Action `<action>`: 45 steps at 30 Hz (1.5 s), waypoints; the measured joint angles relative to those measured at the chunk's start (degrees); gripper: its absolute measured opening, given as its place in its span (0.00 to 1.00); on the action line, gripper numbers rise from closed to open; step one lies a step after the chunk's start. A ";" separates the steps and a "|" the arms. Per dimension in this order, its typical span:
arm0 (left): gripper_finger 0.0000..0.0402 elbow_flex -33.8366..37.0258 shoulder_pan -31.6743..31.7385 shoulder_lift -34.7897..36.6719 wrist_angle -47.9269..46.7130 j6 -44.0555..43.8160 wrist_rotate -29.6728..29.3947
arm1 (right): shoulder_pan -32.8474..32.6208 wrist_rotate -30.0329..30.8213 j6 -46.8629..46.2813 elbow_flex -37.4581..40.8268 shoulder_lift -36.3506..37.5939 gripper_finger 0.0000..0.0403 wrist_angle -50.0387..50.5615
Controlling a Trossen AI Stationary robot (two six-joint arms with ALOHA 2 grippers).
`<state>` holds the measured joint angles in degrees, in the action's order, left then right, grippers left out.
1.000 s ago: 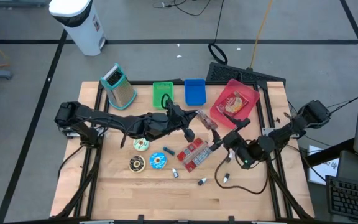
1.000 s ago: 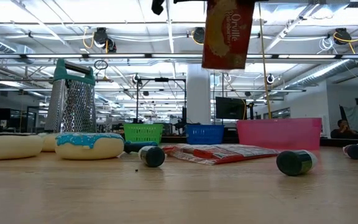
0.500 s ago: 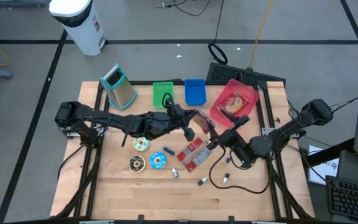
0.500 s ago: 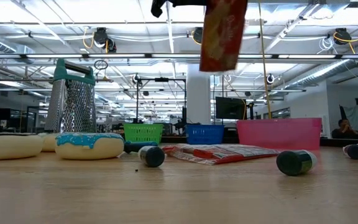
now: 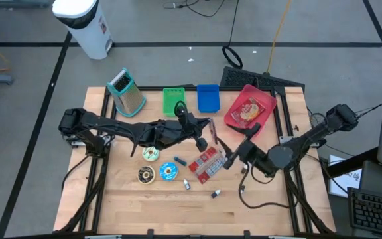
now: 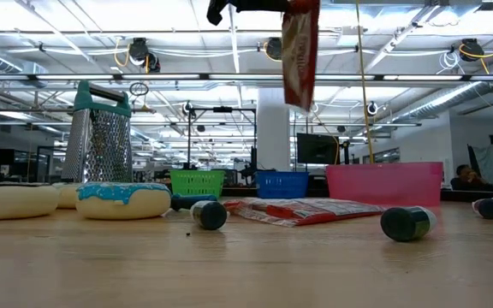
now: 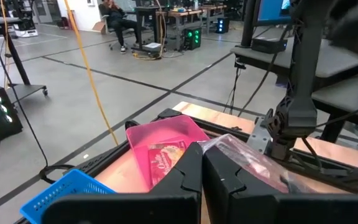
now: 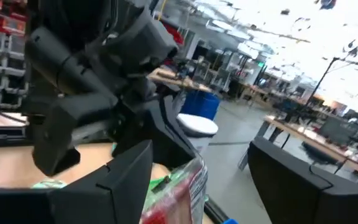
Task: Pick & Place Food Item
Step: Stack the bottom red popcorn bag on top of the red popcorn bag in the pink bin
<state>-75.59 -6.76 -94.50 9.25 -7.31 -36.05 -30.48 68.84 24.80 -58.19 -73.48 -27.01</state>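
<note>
A red and clear snack packet (image 6: 300, 51) hangs high over the middle of the table, also seen in the high view (image 5: 212, 128). My left gripper (image 5: 204, 131) reaches in from the table's left and is shut on the packet's top. My right gripper (image 5: 220, 150) comes from the right at about the same height. It is open, and its two fingers (image 8: 120, 180) stand short of the packet without touching it. A pink bin (image 5: 265, 105) at the far right holds another red packet (image 5: 247, 110). My left gripper pinches the packet's clear upper edge (image 7: 232, 149) between its two shut fingers (image 7: 188, 171). The fingers come in about level from the table's left. The packet hangs below them, lifted well clear of the table, edge-on to the low view.
A third red packet (image 5: 205, 162) lies flat on the table under the grippers. Toy donuts (image 5: 156, 172), small bottles (image 6: 407, 223), a metal grater (image 5: 130, 93), a green basket (image 5: 173, 101) and a blue basket (image 5: 207, 97) stand around. Cables trail near the right arm.
The hanging packet has turned about: it faced the table's near edge and now shows edge-on in the low view. My right gripper has risen and its wrist has turned, bringing its fingers level, still short of the packet.
</note>
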 joint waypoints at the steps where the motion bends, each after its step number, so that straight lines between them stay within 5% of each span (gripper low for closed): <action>1: 0.00 0.01 0.20 -0.02 -0.27 -0.31 0.00 | 0.02 -0.29 -2.67 -1.63 0.31 0.62 4.72; 3: 0.00 0.01 0.62 -0.01 -0.58 -0.54 -0.02 | 1.04 -4.94 -10.95 -5.31 0.88 0.62 17.54; 7: 0.00 0.01 1.54 0.00 -0.57 -1.26 -0.04 | 7.51 -29.72 -33.14 -13.14 0.10 0.62 42.32; 9: 0.00 0.02 1.92 0.00 -0.63 -1.81 -0.04 | 11.23 -35.56 -37.76 -15.01 -1.25 0.62 47.61; 24: 0.00 0.04 3.78 -3.91 1.59 -2.56 -0.10 | 17.27 -33.84 -38.97 -15.24 -8.37 0.62 49.49; 31: 0.00 0.04 4.50 -4.17 0.86 -2.91 -1.69 | 16.59 -27.09 -38.45 -15.19 -9.24 0.62 50.85; 45: 0.00 0.04 2.89 -4.20 -0.18 -0.16 2.23 | 13.76 -26.85 -40.94 -15.26 -7.36 0.62 57.54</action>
<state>-75.55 -3.87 -98.70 9.08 -7.48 -33.82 -16.72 42.00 -16.14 -73.45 -80.84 30.53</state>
